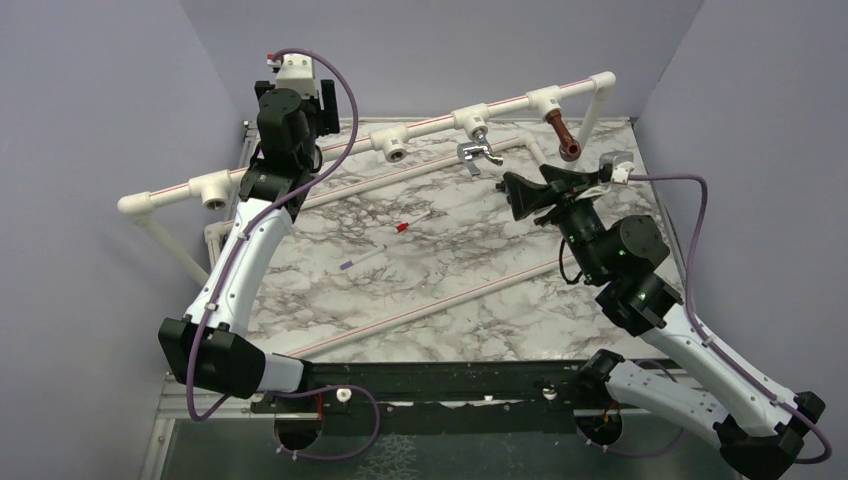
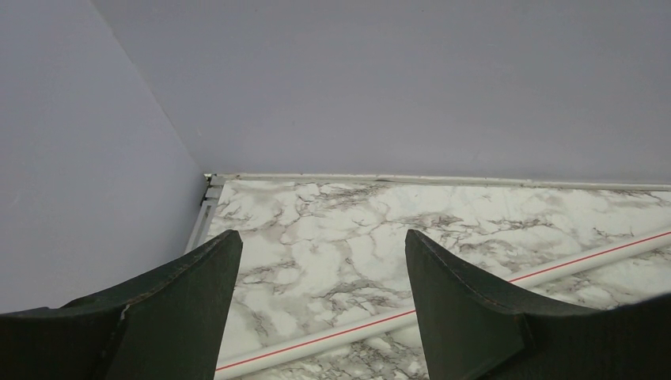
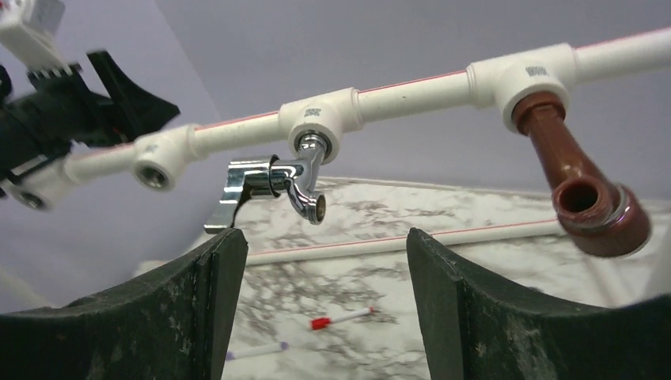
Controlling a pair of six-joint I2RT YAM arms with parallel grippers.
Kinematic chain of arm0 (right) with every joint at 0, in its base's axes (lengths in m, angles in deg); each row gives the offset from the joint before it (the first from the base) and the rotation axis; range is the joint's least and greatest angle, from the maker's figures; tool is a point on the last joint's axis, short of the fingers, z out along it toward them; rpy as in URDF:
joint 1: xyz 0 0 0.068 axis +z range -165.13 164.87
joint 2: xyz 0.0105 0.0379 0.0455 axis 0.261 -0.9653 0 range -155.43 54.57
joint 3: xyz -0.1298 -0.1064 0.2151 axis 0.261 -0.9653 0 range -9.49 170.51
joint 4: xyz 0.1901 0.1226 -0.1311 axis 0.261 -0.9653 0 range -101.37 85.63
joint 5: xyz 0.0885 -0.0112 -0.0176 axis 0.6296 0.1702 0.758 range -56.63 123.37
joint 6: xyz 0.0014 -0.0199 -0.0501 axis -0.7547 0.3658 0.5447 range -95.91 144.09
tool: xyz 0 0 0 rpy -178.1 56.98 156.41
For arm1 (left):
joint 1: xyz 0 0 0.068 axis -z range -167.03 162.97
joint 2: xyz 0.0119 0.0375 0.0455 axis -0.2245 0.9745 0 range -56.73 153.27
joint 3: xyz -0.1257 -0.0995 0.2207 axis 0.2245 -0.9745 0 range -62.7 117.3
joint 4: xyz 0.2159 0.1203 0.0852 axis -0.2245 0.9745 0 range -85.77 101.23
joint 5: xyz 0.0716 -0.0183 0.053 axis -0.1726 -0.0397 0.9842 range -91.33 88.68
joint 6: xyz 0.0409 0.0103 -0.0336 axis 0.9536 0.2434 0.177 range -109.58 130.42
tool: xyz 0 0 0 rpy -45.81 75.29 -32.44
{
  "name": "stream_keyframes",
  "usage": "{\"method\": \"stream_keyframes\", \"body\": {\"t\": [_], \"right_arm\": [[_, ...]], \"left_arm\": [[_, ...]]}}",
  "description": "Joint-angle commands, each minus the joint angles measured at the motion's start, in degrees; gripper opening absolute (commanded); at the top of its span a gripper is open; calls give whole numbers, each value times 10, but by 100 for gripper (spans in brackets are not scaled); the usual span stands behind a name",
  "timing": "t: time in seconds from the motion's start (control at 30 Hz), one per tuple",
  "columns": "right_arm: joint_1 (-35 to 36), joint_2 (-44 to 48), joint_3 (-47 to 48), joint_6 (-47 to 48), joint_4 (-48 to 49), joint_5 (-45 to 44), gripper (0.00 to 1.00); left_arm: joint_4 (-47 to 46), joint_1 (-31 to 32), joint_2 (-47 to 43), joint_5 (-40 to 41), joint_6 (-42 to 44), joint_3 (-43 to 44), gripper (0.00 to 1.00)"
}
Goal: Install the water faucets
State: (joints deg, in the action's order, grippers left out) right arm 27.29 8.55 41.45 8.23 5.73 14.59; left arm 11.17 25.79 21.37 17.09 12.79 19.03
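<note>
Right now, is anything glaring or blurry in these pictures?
Top external: even light, fairly sharp throughout. Right wrist: the chrome faucet glints brightly; the red-tipped stick below looks soft. Left wrist: the marble table is crisp, the open claw dark, showing little detail.

brown faucet (image 3: 563, 160) thread unseen inside socket (image 3: 532, 77)

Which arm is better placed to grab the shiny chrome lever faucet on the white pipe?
Right. The right gripper, open, faces the shiny chrome lever faucet; the left gripper points at a corner of the marble table.
</note>
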Motion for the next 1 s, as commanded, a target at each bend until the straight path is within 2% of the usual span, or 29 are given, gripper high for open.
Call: {"method": "stream_keyframes", "body": {"t": [0.0, 0.23, 0.4, 0.7, 0.97], "right_arm": [[3, 12, 19, 230, -27, 60, 79], [3, -2, 21, 525, -74, 165, 83], [3, -17, 14, 680, -84, 217, 82], [3, -62, -1, 879, 23, 200, 81], [5, -113, 2, 939, 108, 202, 78]], "left_arm": [[60, -3, 15, -7, -3, -11, 77], [60, -3, 16, -10, -5, -10, 77], [60, -3, 16, -13, -8, -10, 77], [54, -3, 10, -24, -15, -12, 77], [5, -3, -24, -29, -40, -34, 81]]}}
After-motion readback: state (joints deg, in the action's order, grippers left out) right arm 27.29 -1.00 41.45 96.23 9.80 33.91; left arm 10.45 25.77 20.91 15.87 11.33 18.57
